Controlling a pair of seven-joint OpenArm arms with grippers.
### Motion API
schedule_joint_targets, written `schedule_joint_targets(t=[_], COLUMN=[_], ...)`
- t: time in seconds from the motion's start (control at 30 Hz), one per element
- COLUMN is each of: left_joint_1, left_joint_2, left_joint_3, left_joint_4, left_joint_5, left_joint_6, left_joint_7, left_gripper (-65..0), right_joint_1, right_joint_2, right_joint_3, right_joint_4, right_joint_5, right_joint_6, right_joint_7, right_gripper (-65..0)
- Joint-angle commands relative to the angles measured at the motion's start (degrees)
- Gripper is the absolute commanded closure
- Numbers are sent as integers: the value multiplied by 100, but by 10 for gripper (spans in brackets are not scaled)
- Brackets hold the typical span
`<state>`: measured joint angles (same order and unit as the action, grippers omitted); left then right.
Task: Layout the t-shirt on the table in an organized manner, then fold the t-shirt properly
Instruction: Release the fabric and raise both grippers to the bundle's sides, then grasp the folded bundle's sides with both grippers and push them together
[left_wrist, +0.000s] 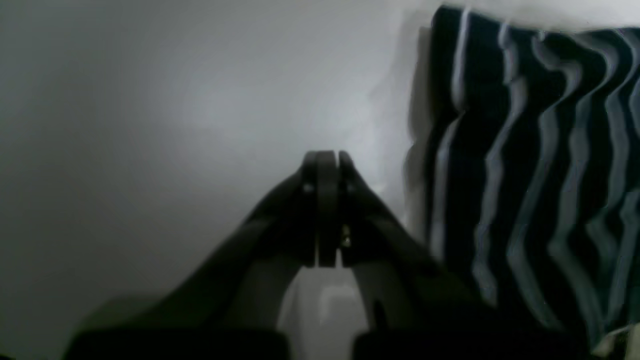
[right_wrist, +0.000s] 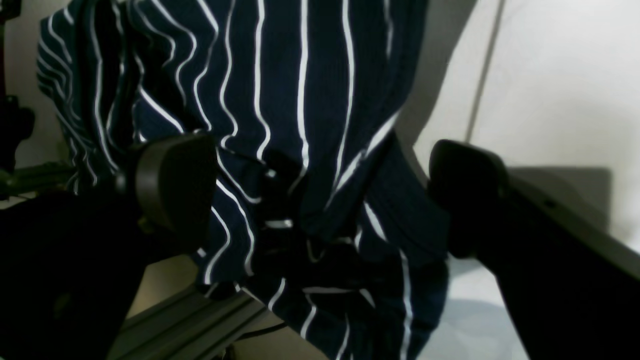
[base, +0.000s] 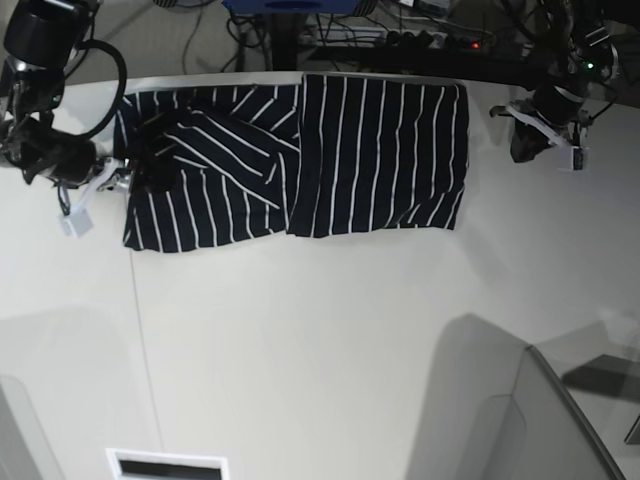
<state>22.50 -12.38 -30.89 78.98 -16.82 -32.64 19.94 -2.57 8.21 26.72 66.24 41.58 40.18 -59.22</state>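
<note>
The dark navy t-shirt (base: 330, 160) with thin white stripes lies spread along the far side of the off-white table (base: 320, 350). Its right part is flat and its left part is creased and overlapped. My right gripper (base: 138, 175) is at the shirt's left end. In the right wrist view it (right_wrist: 320, 200) is open, with bunched shirt fabric (right_wrist: 310, 150) between its fingers (right_wrist: 175, 185). My left gripper (base: 527, 145) is off the shirt's right edge, apart from it. In the left wrist view it (left_wrist: 327, 160) is shut and empty over bare table, with the shirt (left_wrist: 525, 175) to its right.
Cables and a power strip (base: 430, 35) run behind the table's far edge. A thin dark seam (base: 140, 330) crosses the tabletop on the left. A grey panel (base: 540, 400) stands at the near right. A metal rail (right_wrist: 190, 315) shows below the right gripper.
</note>
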Motion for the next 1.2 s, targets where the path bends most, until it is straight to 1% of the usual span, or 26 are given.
schedule_joint_targets(t=[0.0,0.1,0.17,0.23,0.3,0.43,0.5,0.53,0.6,0.67,0.73,0.8,0.9,0.93,1.07,1.17], left_joint_1=[-57,-127,-206,-250,-285,-285,-294,-303,-373,-400,-408,-408,-408,-408,-400,-408], left_joint_2=[-41,65,144,188,188,214,223,223,276,311,311,320,346,346,355,513], left_joint_3=[-18,-18,-18,70,325,703,808,817,799,773,791,817,914,1046,1468,1687], left_joint_4=[62,1,-78,-201,-307,-333,-333,-333,-333,-333,-333,-333,-333,-333,-307,-289], left_joint_5=[86,552,693,728,719,675,675,667,667,702,710,719,719,675,675,710], left_joint_6=[-19,-19,-19,-19,-19,-19,-19,-19,-19,-19,-19,-19,-19,-19,-10,-2], left_joint_7=[-118,-135,-311,-434,-478,-487,-487,-487,-487,-487,-487,-487,-487,-487,-487,-487], left_gripper=[0,0,0,0,0,0,0,0,0,0,0,0,0,0,0,0], right_joint_1=[15,15,15,15,15,15,15,15,15,15,33,59,94,129,68,-3], right_joint_2=[36,45,1,-104,-192,-192,-201,-210,-210,-201,-175,-87,-34,-34,-34,-78], right_joint_3=[14,-21,-30,-30,-39,-373,-531,-567,-584,-575,-567,-584,-584,-584,-602,-602], right_joint_4=[9,9,-8,-8,-8,-8,-8,-8,-8,-8,-8,0,27,71,651,1196], right_joint_5=[-128,-128,-136,-145,-171,-171,-171,-171,-171,-171,-171,-171,-171,-171,-171,-171], right_joint_6=[-18,-18,-18,-18,-18,-18,-18,-18,-18,-18,-18,-18,-18,-18,-18,-18], right_joint_7=[-183,-192,-315,-412,-421,-394,-386,-377,-377,-368,-368,-368,-377,-412,-438,-658], right_gripper=[-645,-645,-645,-645,-645,-645,-627,-605,-521,-405,-269,-146,-11,0,-6,-6])
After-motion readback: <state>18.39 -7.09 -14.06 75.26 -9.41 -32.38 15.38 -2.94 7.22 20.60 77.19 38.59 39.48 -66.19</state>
